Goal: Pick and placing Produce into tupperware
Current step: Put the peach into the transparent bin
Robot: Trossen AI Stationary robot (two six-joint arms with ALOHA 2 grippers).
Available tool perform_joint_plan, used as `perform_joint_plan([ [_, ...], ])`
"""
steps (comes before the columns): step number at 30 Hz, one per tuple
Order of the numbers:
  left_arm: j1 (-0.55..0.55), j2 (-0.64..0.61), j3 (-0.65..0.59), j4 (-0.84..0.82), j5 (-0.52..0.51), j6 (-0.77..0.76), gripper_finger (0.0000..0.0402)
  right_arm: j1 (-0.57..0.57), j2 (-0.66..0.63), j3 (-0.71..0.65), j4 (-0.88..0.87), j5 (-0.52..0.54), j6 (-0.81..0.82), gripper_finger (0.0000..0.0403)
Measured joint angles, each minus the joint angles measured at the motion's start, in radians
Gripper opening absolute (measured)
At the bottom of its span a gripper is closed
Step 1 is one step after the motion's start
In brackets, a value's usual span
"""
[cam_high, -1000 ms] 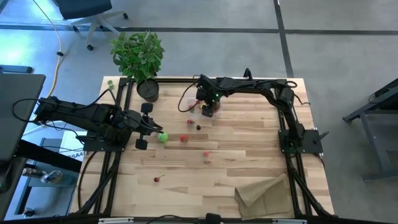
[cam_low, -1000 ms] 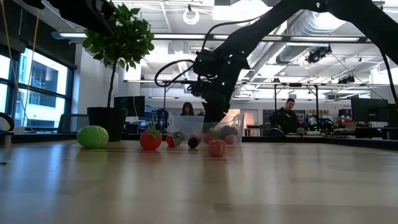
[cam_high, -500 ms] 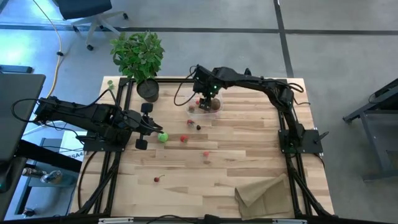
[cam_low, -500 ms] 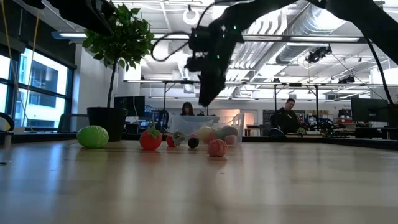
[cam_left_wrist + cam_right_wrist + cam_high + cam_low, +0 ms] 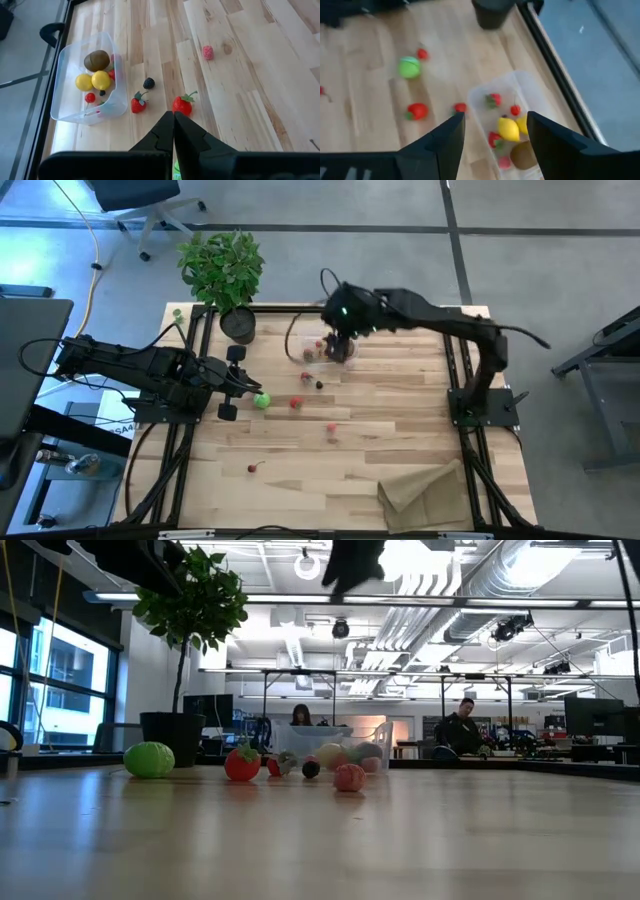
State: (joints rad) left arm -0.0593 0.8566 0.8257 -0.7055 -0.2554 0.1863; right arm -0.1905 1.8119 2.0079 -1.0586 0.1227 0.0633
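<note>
The clear tupperware [image 5: 85, 82] is seen near the table's far edge, with two yellow lemons [image 5: 93, 80], a brown kiwi [image 5: 96, 60] and red berries held inside. Some writing, SSA4, can be read on the white thing at the left. The right gripper [image 5: 495, 131] is held above it, fingers spread and empty. The left gripper [image 5: 173, 131] is closed, high above the green lime [image 5: 261, 400].

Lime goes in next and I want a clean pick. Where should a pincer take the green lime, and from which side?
Take the lime across its round middle, coming straight down from above. It sits on the table, free all round except where a red cherry is close beside it, with the shut left pincer well above. The open right pincer is above the tupperware.
</note>
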Motion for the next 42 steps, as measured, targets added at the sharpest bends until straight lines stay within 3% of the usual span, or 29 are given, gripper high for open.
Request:
perform_joint_plan([
  [8,0.0,0.0,0.0,0.0,0.0,0.0,0.0003,0.292,-0.048,-0.011,-0.058,0.255,0.117,0.0204],
  [13,0.0,0.0,0.0,0.0,0.0,0.0,0.0003,0.448,-0.085,-0.178,-0.004,0.347,0.282,0.0203],
  [20,0.0,0.0,0.0,0.0,0.0,0.0,0.0003,0.532,-0.146,-0.565,0.359,0.29,0.449,0.0203],
  [25,0.0,0.0,0.0,0.0,0.0,0.0,0.0003,0.525,-0.15,-0.749,0.581,0.254,0.45,0.0203],
  [36,0.0,0.0,0.0,0.0,0.0,0.0,0.0003,0.471,-0.15,-1.01,0.834,0.171,0.306,0.0203],
  [42,0.0,0.0,0.0,0.0,0.0,0.0,0.0003,0.445,-0.15,-1.104,0.998,0.075,0.23,0.0203],
])
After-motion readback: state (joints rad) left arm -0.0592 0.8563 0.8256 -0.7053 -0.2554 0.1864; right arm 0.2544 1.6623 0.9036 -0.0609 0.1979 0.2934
